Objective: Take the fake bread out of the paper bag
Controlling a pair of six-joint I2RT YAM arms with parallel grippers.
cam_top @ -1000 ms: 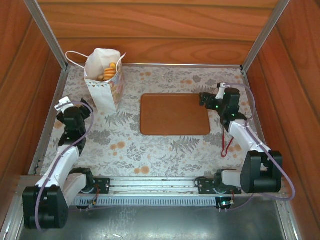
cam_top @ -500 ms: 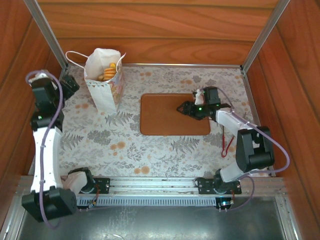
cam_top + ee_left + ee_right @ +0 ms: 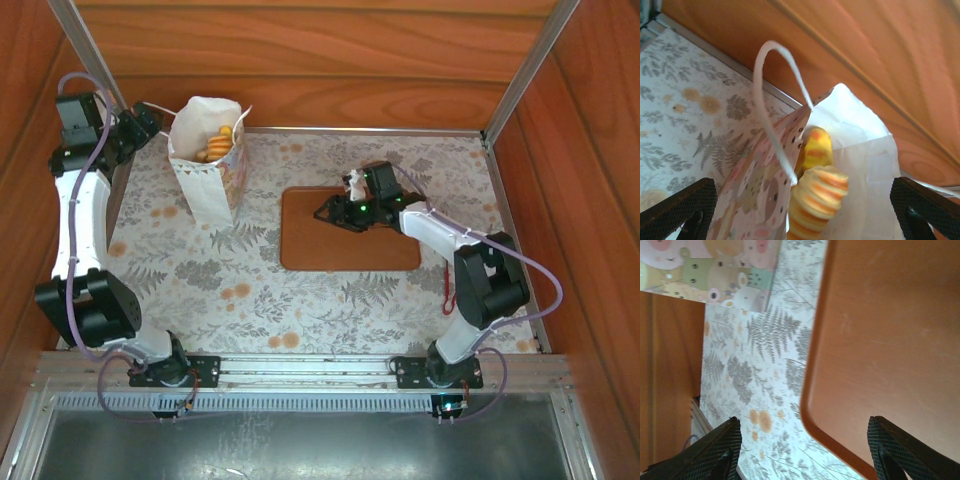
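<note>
Caught left gripper (image 3: pixel 800 212) with jaws spread wide beside paper bag (image 3: pixel 757 200); fake bread (image 3: pixel 815 200) heaped inside. Judged light, stiff, glossy, probably slippery; best pinched across ridged middle. Showed right gripper (image 3: pixel 800 452) jaws likewise wide, tray (image 3: pixel 890 340) edge between.

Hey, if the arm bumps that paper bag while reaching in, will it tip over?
Probably: the bag stands tall and narrow. Its thin paper walls would likely crumple. The bread sits near the top, perhaps making it top-heavy.
</note>
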